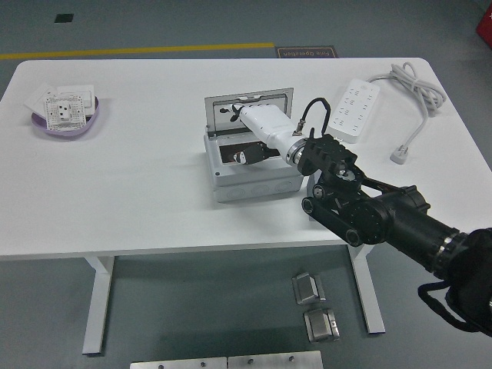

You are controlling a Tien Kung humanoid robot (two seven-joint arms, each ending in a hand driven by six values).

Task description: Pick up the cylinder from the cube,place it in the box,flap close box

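Right arm (384,219) came in from the near right corner, reaching over the box (250,165) at table (138,192) centre. Right hand (257,127) sat white-shelled above the open box, lid (247,104) upright behind it; its fingers were open. Cylinder not visible; can't tell where it was. Far right: power strip (354,109). Far left: purple dish (65,121) with white parts.
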